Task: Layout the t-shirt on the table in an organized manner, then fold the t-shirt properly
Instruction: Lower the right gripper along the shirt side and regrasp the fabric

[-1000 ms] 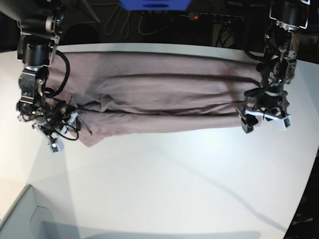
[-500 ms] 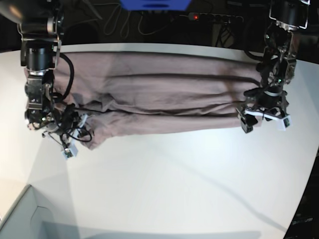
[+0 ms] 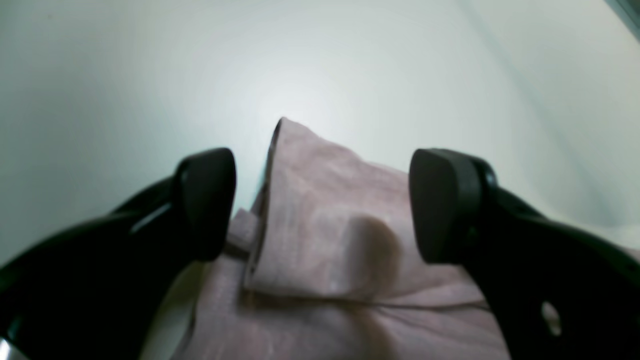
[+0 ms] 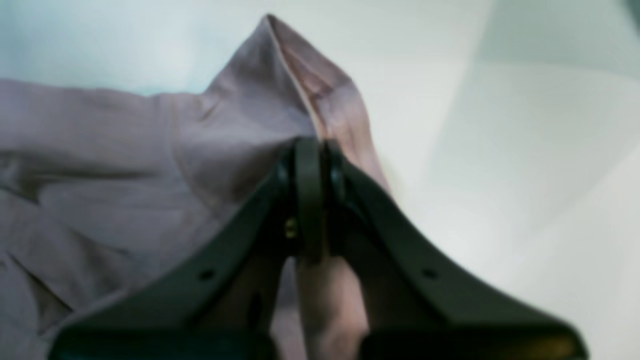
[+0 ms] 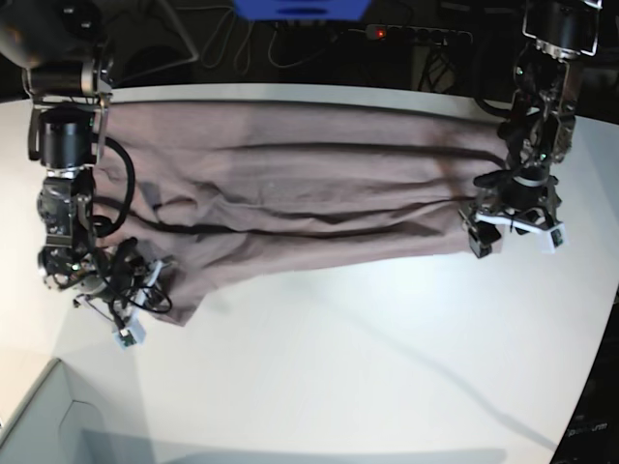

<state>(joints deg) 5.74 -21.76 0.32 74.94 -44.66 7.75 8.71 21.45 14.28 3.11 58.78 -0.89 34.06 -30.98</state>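
Base view: the table [image 5: 368, 358] is seen filling nearly everything, white and bare toward the near side. Across its far half the t-shirt [image 5: 309, 193] is stretched as a long wrinkled band, sagging lower at one end. That sagging corner is pinched by the right end effector [image 5: 131, 290], and in the right wrist view its jaws are seen clamped tight on a raised fold of cloth. At the opposite end the left end effector [image 5: 513, 224] is held spread wide, with a hem corner lying between the fingertips [image 3: 207, 200] but not gripped. Trouble looks likely here: only one end is held, so a pull from the right arm could drag the whole shirt sideways, bunch the ridges further, or slip the thin fold free.
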